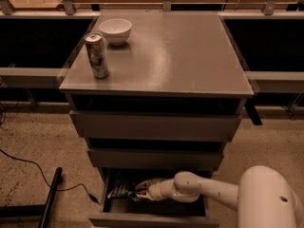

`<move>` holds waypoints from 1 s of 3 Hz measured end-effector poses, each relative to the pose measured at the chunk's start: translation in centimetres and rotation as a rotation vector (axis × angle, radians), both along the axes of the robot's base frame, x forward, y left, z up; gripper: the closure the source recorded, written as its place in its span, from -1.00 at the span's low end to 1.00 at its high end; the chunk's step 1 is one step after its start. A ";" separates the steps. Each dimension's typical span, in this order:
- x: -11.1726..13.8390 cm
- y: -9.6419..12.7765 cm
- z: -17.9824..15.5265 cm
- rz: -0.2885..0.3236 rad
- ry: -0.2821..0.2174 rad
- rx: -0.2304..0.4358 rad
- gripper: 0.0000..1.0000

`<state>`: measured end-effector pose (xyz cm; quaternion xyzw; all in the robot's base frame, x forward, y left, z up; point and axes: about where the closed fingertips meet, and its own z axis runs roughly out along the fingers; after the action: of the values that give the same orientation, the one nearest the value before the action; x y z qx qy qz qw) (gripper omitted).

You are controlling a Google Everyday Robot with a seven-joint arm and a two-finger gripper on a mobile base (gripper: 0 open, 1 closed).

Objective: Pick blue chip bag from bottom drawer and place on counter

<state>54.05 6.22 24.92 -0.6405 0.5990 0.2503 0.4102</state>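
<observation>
1. Speckled beige carpet [38, 141] covers the floor of a dim room. A black cable [28, 167] trails across it at the lower left.
2. Nearest to me, the robot's white arm [213, 194] comes in from the lower right and reaches leftward into the open bottom drawer [152, 220].
3. The pincer [142, 190] is inside that drawer, at its left half, right up against the blue chip bag [121, 188]. I cannot tell whether the pincer is clamped on the bag or apart.
4. The bag is crumpled, at the far left, dark with pale markings.
5. Above are the two upper drawers [154, 126], both partly pulled out, so they overhang the bottom one.
6. Higher and further back is the table [190, 56], the cabinet's smooth grey-brown top. A tall can [97, 55] stands near its front left edge. A white bowl [115, 30] sits behind the can, near the back left corner. The middle and right of the top are bare.
7. My judgement: I cannot say whether the grasp step is done. Once it is, next comes a pull outward clear of the overhanging drawers before lifting to the bare part of the top.
</observation>
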 end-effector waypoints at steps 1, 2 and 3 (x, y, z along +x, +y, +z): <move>-1.1 -1.4 4.5 0.056 -0.070 0.060 1.00; -2.5 -3.1 8.9 0.067 -0.205 0.199 1.00; -2.4 -3.2 8.6 0.065 -0.203 0.188 1.00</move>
<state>51.62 3.06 33.54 -0.6402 0.5073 0.2525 0.5187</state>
